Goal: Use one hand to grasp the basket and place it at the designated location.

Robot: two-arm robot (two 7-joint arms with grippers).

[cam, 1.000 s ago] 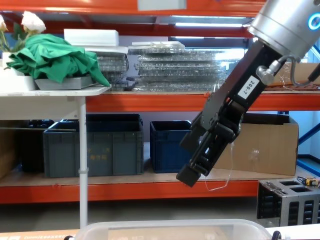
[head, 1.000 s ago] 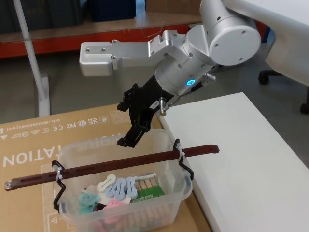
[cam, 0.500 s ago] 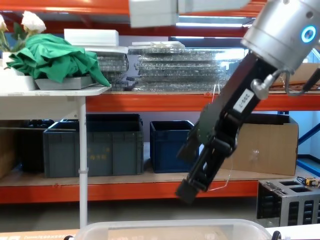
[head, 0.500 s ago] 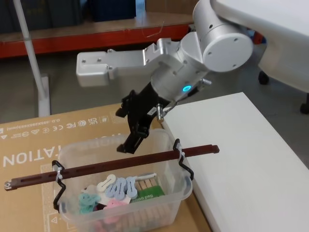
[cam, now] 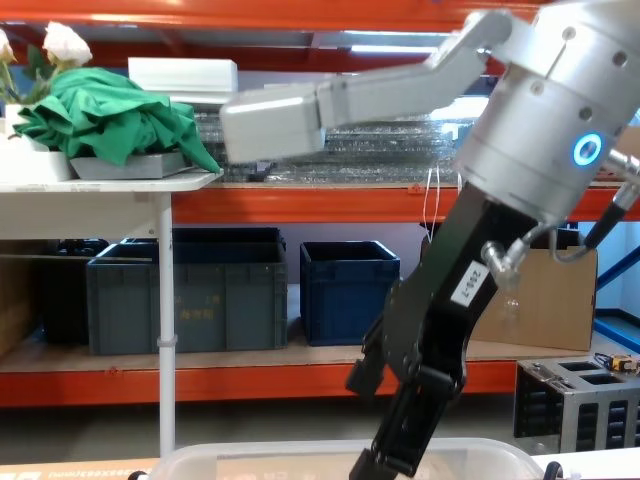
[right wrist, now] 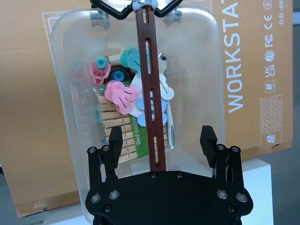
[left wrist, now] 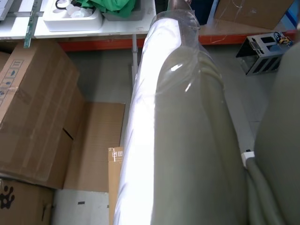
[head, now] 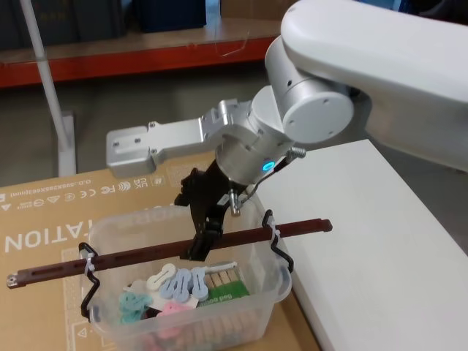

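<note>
- One white surface (head: 365,241) lay at the robot's right, with one flat cardboard box (head: 44,212) just beside it.
- One basket (head: 131,214) sat on that cardboard, its right end near the surface's edge.
- The right gripper (head: 199,245) hung directly over the basket's middle, set wide and holding nothing.
- One reddish-brown handle bar (head: 146,255) ran left to right across the basket, overhanging both ends. In the right wrist view it passed between the two fingers (right wrist: 208,136), so closing would probably pinch it across its width. Contact could not be judged.
- Two black wire hooks (head: 281,256) and two white ties (head: 88,265) held the bar.
- Several pastel clips (head: 178,283) and a bundle of wooden pegs (head: 219,279) lay inside.
</note>
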